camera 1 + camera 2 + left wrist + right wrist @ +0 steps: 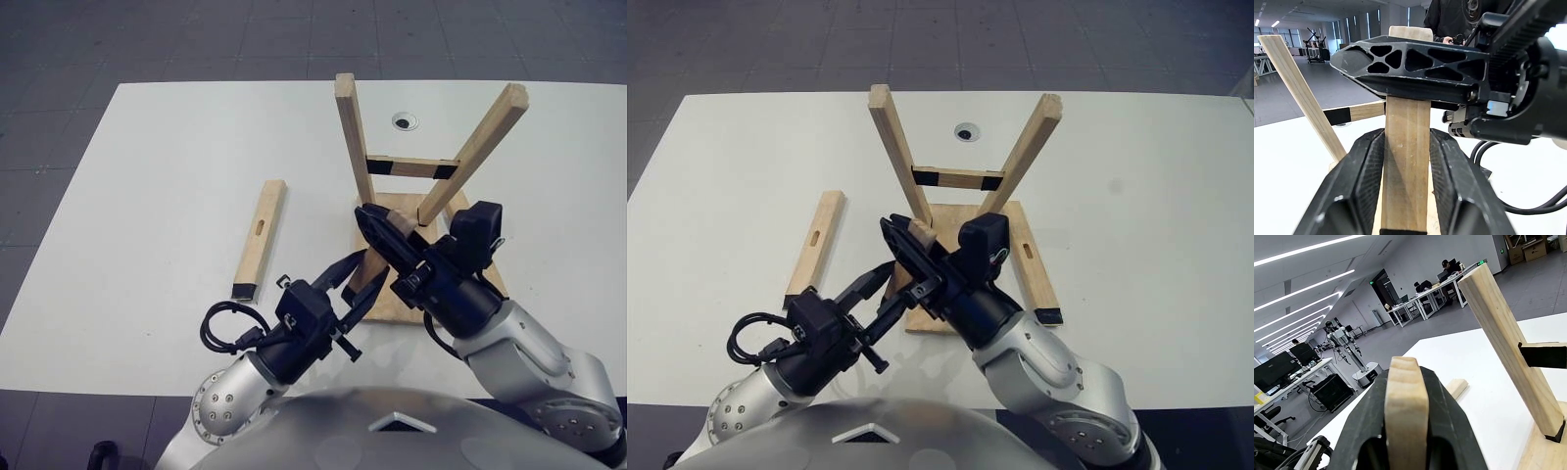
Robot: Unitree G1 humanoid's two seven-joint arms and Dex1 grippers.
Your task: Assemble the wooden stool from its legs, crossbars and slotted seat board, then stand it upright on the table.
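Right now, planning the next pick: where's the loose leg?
In the head views, the loose leg lies flat on the table, left of the seat board and apart from it.

Your left gripper (1406,139) has its two black fingers (1359,186) pressed against either side of a crossbar (1406,196), which stands upright between them. Higher up, you'll see the right gripper (1410,63) lying across that same crossbar, whose top end pokes out above it. Behind, a leg (1298,88) leans over the white counter (1283,166), and a black-tipped crossbar (1364,111) runs from it toward the held one.
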